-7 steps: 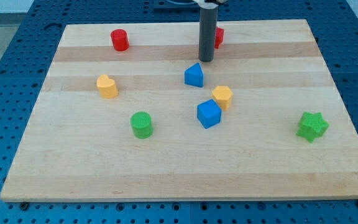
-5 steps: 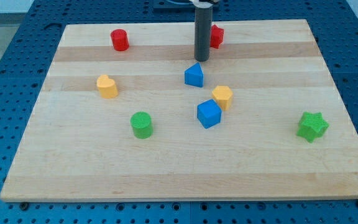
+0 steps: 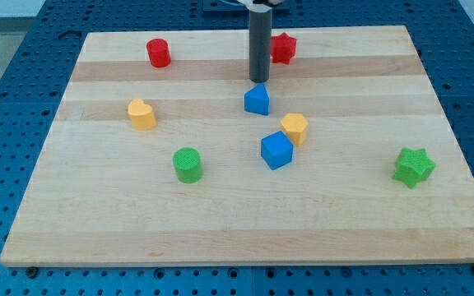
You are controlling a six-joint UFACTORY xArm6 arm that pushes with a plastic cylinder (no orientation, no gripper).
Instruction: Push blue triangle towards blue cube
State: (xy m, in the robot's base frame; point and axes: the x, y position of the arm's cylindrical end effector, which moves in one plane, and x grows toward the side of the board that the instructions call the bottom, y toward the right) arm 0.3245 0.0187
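My tip (image 3: 258, 80): at the lower end of the dark rod, just above the blue triangle's peak toward the view's top; contact cannot be told
Blue triangle (image 3: 257, 99): near the board's middle
Blue cube (image 3: 276, 150): below the triangle, slightly to the view's right, apart from it
Yellow hexagon block (image 3: 295, 128): just beside the cube's upper right
Yellow heart block (image 3: 141, 114): view's left
Green cylinder (image 3: 188, 164): lower left
Green star (image 3: 413, 167): far right
Red cylinder (image 3: 158, 53): top left
Red block (image 3: 283, 48): top, just right of the rod; shape unclear
Wooden board (image 3: 352, 222): lies on a blue perforated table (image 3: 6, 82)
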